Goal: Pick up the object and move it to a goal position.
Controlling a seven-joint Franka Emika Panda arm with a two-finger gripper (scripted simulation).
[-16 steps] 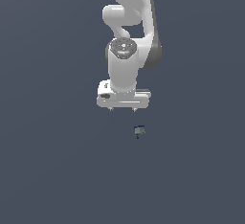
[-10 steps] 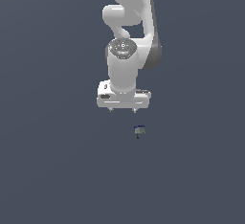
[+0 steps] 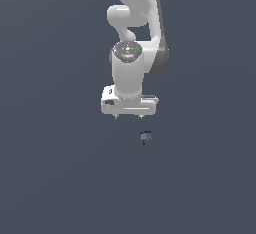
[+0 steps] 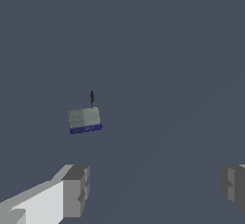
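object [image 4: 85, 120] lies flat — blue edge facing the wide-spread hand [image 4: 153, 189].

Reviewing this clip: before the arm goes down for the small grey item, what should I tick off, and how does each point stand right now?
1. Jaws apart: ok, the gripper is open.
2. Nothing held: ok.
3. The object in sight in both views: ok.
4. Object between the fingers: not ok, it lies apart from the gripper, beyond the fingertips.
5. Floor around the object free of other items: ok.
6. Goal position marked: cannot tell, no marker shows.
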